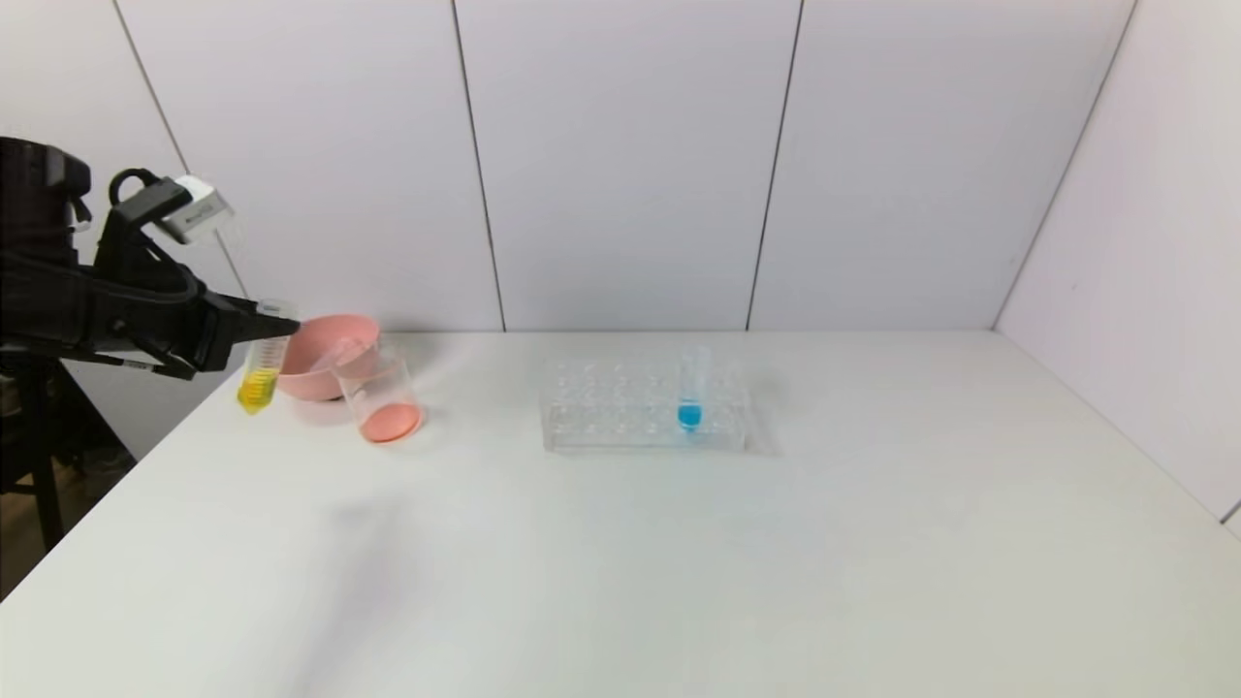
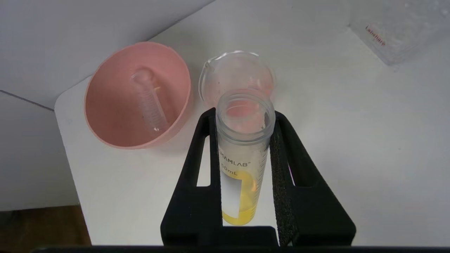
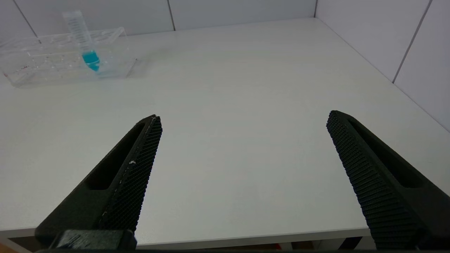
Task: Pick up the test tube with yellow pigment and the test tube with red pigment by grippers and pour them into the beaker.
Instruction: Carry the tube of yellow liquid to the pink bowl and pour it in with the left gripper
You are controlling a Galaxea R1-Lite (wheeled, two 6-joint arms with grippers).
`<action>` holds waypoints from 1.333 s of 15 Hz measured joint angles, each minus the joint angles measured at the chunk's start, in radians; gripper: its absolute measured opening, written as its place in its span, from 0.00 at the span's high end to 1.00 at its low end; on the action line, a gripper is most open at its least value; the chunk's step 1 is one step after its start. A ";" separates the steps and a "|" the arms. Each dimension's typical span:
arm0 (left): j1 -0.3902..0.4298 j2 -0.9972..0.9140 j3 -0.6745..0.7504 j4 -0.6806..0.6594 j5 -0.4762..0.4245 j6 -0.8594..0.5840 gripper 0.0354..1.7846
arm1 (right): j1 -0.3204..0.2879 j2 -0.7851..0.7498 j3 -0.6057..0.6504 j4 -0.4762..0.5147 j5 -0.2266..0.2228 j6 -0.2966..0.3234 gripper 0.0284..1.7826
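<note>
Heads up, your left tool (image 2: 242,154) is clamped on the test tube with yellow pigment (image 1: 260,368), holding it upright and off the worktop (image 1: 679,562), just left of the beaker (image 1: 380,397) and in front of the pink bowl (image 1: 325,357). The beaker already has red-orange liquid in the bottom, and an empty tube (image 2: 149,102) is lying in the bowl, so I'd guess red is done and yellow is what's left.

Stuff I'd watch for:

- In the left wrist view the tube's open mouth sits right by the beaker rim. Tip it before the mouth is properly over the opening and the yellow goes on the worktop or down the outside of the glass.
- The beaker looks light and narrow. If the tube or a tool finger nudges the rim as you rotate, it could slide or tip and dump the red too.
- The bowl is touching or nearly touching the beaker, so a wide swing could clip it.
- The grip is on smooth plastic, so a quick wrist roll might let the tube slip.

Your right tool (image 3: 242,126) is parked near the worktop's front edge with its fingers spread wide, holding nothing, well away from the rack (image 1: 645,407) with the blue tube (image 1: 690,393).
</note>
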 joint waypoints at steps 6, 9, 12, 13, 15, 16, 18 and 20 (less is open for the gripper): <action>-0.066 0.146 -0.270 0.272 0.225 0.166 0.78 | 0.000 0.000 0.000 0.000 0.000 0.000 0.04; -0.106 0.195 -0.381 0.370 0.320 0.218 0.78 | 0.000 0.000 0.000 0.000 0.000 0.000 0.04; -0.151 0.235 -0.510 0.490 0.410 0.257 0.78 | 0.000 0.000 0.000 0.000 0.000 0.000 0.04; -0.163 0.249 -0.550 0.531 0.448 0.271 0.78 | 0.000 0.000 0.000 0.000 0.000 0.000 0.04; -0.183 0.276 -0.608 0.564 0.507 0.311 0.78 | 0.000 0.000 0.000 0.000 0.000 0.000 0.04; -0.191 0.287 -0.628 0.571 0.530 0.332 0.78 | 0.000 0.000 0.000 0.000 0.000 0.000 0.04; -0.207 0.305 -0.647 0.576 0.580 0.382 0.78 | 0.000 0.000 0.000 0.000 0.000 0.000 0.04; -0.217 0.318 -0.651 0.577 0.614 0.404 0.78 | 0.000 0.000 0.000 0.000 0.000 0.000 0.04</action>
